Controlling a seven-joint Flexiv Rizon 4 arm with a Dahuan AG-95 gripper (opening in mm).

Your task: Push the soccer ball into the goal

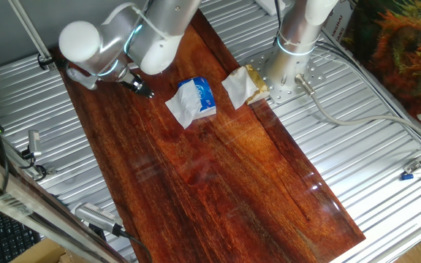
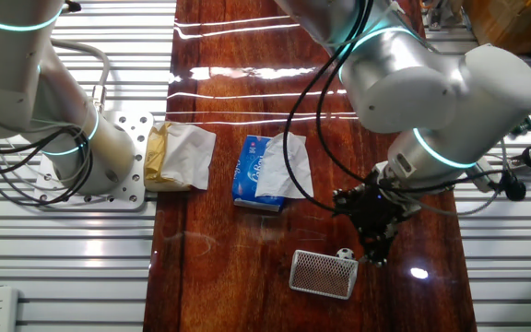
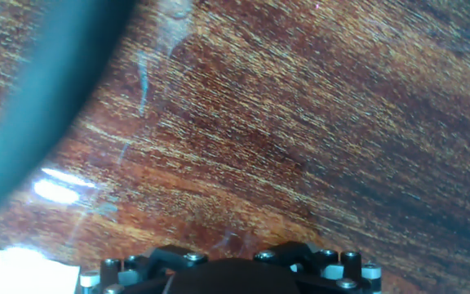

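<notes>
One fixed view shows the white, smooth-shelled arm (image 1: 115, 36) bent low over the far left end of the glossy red-brown wooden table (image 1: 232, 183), its black tool (image 1: 143, 90) over the board. To its right lie a blue packet (image 1: 202, 95) with white tissue spilling out and a crumpled white-and-tan paper (image 1: 243, 86). Ribbed metal panels (image 1: 342, 146) flank the board.

From the other fixed view, left to right: the crumpled paper (image 2: 178, 157), the packet (image 2: 264, 171), then the goal (image 2: 324, 274), a small pale frame with a fine mesh face, lying near the board's front edge. The soccer ball (image 2: 345, 254), tiny, white with black patches, sits touching the goal's upper right corner. Just right of it the tool (image 2: 377, 258) points down at the table; it is open.

Hand view shows streaked wood grain and a blurred dark shape.
</notes>
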